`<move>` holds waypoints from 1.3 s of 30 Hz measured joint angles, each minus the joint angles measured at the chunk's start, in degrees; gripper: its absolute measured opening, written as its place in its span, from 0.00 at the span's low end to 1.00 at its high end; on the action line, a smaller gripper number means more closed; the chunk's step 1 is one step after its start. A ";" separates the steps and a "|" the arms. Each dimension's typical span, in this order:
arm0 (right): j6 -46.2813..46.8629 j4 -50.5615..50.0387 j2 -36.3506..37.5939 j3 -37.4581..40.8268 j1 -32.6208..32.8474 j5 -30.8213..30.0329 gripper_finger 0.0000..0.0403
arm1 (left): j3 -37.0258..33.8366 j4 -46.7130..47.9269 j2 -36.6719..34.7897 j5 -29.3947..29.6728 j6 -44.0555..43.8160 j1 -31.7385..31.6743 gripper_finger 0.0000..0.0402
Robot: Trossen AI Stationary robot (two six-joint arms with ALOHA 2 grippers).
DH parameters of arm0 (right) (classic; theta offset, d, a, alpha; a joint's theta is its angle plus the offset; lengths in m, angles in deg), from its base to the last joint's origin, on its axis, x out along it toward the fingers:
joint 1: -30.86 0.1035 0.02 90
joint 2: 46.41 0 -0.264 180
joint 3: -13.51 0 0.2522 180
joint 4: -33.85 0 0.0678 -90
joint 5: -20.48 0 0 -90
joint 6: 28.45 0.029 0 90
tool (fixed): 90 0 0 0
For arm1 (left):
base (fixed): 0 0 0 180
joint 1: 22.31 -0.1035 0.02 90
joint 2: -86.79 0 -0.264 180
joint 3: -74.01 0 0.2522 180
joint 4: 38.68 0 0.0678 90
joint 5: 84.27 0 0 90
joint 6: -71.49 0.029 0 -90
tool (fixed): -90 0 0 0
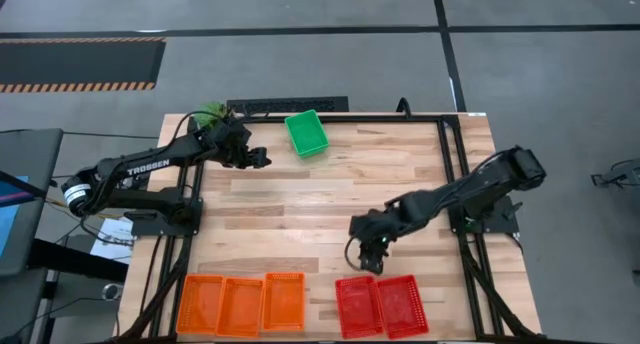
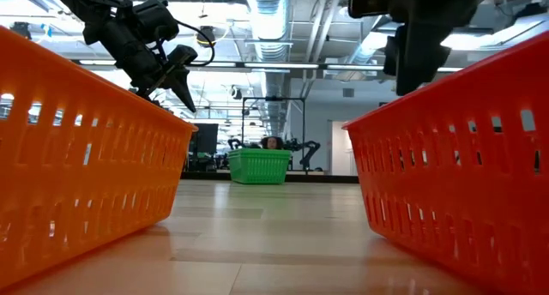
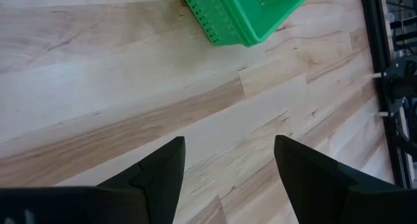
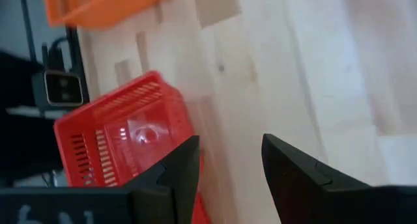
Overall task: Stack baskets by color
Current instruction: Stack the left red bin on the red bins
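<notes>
Your right gripper (image 1: 372, 261) is hovering spread and empty just above the red baskets (image 1: 381, 306) at the table's (image 1: 330, 199) near edge. Your left gripper (image 1: 262, 158), also spread and empty, is waiting beside the green basket (image 1: 306, 132). Orange baskets (image 1: 241, 304) are lying near-left.

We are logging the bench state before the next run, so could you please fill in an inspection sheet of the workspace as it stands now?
Surface: light wooden plank table, bare in the middle.
Job's things: three orange plastic mesh baskets side by side along the near edge; two red plastic mesh baskets beside them; one green plastic mesh basket at the far edge.
Clutter: green plant at the far left corner.
Grippers: left gripper open and empty, near the green basket; right gripper open and empty, above the red baskets.
Cables: black cable looping at the right arm's wrist.
Surroundings: grey floor with a striped mat.
</notes>
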 joint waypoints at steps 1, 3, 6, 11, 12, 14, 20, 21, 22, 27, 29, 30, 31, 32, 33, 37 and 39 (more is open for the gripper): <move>-0.83 0.08 -1.05 -0.58 0.61 0.15 0.46 | 0.01 0.00 0.00 -0.07 -0.02 0.00 0.56; -2.17 -0.20 -3.13 -2.01 1.68 0.18 0.47 | 0.00 -0.03 0.00 -0.12 0.15 0.00 0.56; -3.04 -0.22 -5.90 -3.78 2.93 0.22 0.51 | 0.00 0.02 0.00 -0.18 0.83 0.00 0.56; -3.19 -0.78 -10.02 -6.69 4.07 1.22 0.60 | 0.00 0.10 0.00 -0.68 1.47 0.00 0.56; -3.22 -0.37 -11.01 -7.23 4.34 1.23 0.61 | 0.00 0.24 0.00 -0.70 1.55 0.00 0.56; -3.27 -0.97 -12.56 -7.45 4.97 1.22 0.62 | 0.00 0.13 0.00 -1.16 1.95 0.00 0.56; -3.14 -2.19 -16.90 -7.69 6.61 1.24 0.61 | 0.00 0.57 0.00 -1.58 2.54 0.00 0.56; -2.81 -2.03 -17.44 -7.70 6.76 1.22 0.61 | 0.00 0.64 0.00 -1.59 2.75 0.00 0.56; -2.75 -2.05 -17.90 -7.71 6.76 1.19 0.61 | 0.00 0.66 0.00 -1.60 2.80 0.00 0.56; -2.76 -3.13 -18.84 -7.69 6.72 0.85 0.54 | 0.00 0.71 0.00 -1.60 2.98 0.00 0.56; -2.76 -2.88 -18.83 -7.69 6.74 0.78 0.46 | 0.00 0.68 0.00 -1.60 3.10 0.00 0.56; -2.91 -2.95 -18.83 -7.69 6.63 0.76 0.41 | 0.00 0.69 0.00 -1.58 3.22 0.00 0.56; -3.09 -3.03 -18.83 -7.69 6.52 0.64 0.36 | 0.00 0.70 0.00 -1.58 3.24 0.00 0.56; -3.42 -3.00 -18.83 -7.69 6.34 0.56 0.30 | 0.00 0.70 0.00 -1.54 3.30 0.00 0.56; -3.55 -3.01 -18.83 -7.69 6.21 0.57 0.24 | 0.00 0.70 0.00 -1.52 3.37 0.00 0.56; -5.83 -2.12 -18.81 -7.70 5.12 0.99 0.04 | 0.00 0.69 0.00 -1.27 3.39 0.00 0.56; -6.47 -2.03 -18.44 -7.69 4.22 0.92 0.03 | 0.00 0.70 0.00 -1.23 3.42 0.00 0.56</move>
